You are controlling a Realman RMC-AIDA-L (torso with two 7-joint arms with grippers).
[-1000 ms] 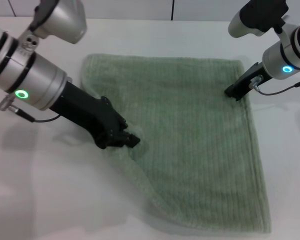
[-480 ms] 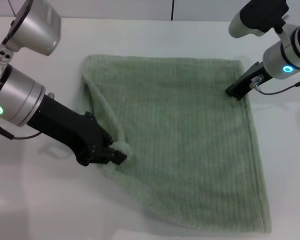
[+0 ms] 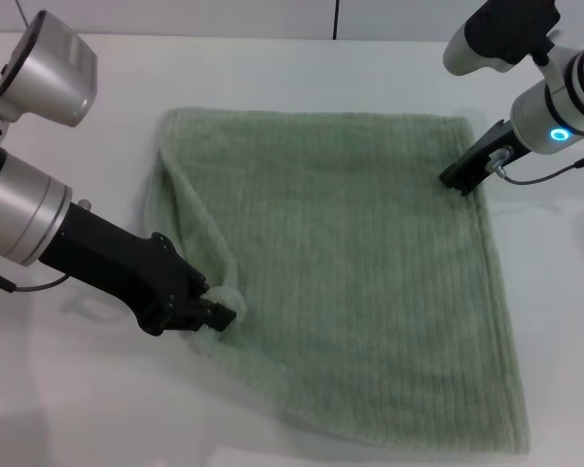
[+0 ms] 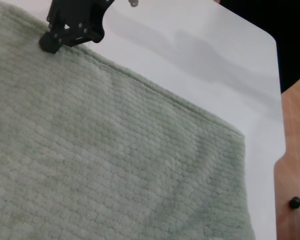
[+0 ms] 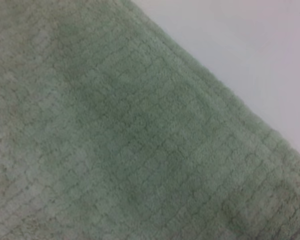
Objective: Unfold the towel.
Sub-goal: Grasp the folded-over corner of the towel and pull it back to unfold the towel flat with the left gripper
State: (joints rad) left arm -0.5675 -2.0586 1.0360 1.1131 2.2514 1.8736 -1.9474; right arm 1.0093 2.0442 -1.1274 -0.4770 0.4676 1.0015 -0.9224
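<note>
Lying spread between pincers, towel [image 3: 360, 272] edge held by left pincer [image 3: 217, 313].

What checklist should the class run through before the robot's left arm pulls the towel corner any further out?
1. Left claw shut on the towel's corner: ok, terry bunched at its tip.
2. Right claw pressing down the towel's far right corner: ok, tip on the cloth; whether it is open or shut: shut.
3. Towel fully flat: not ok, a raised fold runs from the far left corner down to the left claw.
4. Right edge and near right corner lying flat: ok.
5. Bare white table on the left for the corner to travel over: ok.
6. How firm the left grip is: cannot tell.
</note>
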